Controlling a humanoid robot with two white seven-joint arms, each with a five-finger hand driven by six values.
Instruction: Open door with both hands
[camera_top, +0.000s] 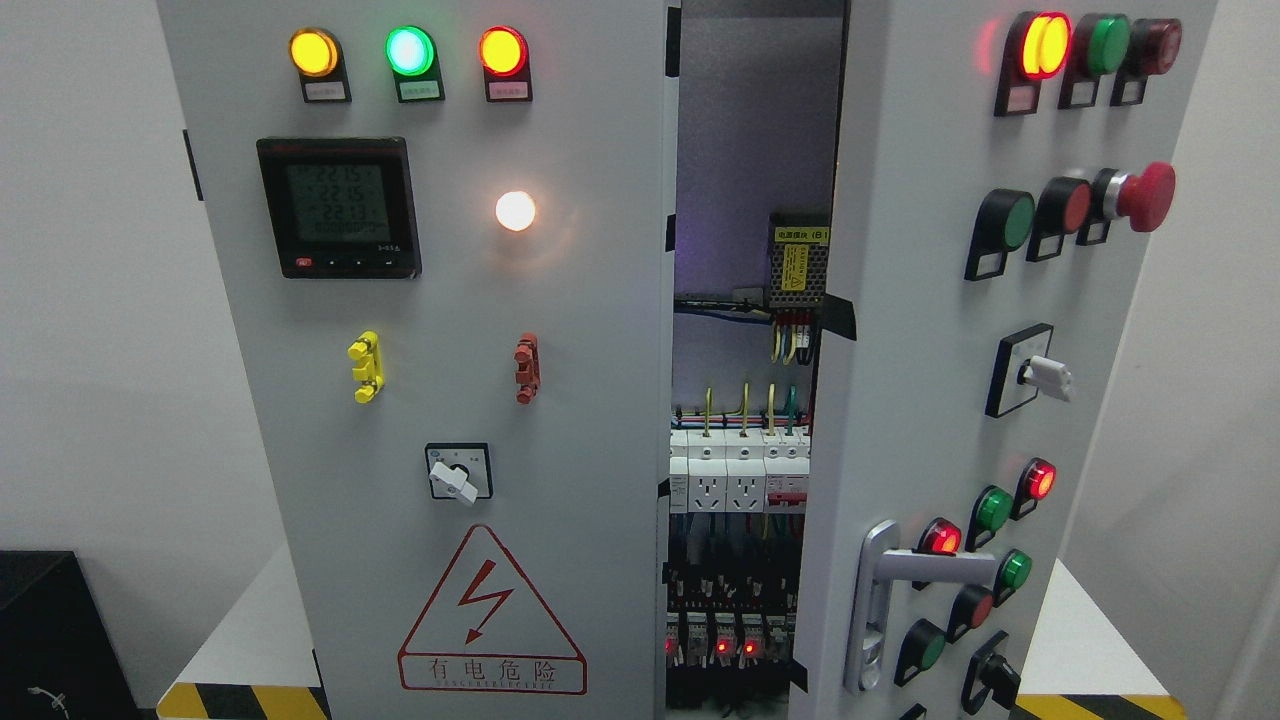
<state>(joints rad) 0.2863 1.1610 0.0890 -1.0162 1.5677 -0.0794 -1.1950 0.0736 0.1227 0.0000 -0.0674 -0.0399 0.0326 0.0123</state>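
Between the left door (450, 350) and the ajar right door (900, 400) live wiring (735, 480) shows; neither hand is visible, so a blind reach risks missing the handle (880, 600) and striking buttons.

white platform (1085, 625), hazard-striped edge, electrical cabinet (450, 400) on it

On the left door (420, 360) you can read the warning triangle (490, 610), captioned 有电危险. The meter (338, 207) shows 2215, 2215, 2213; other labels are too small for you to read.
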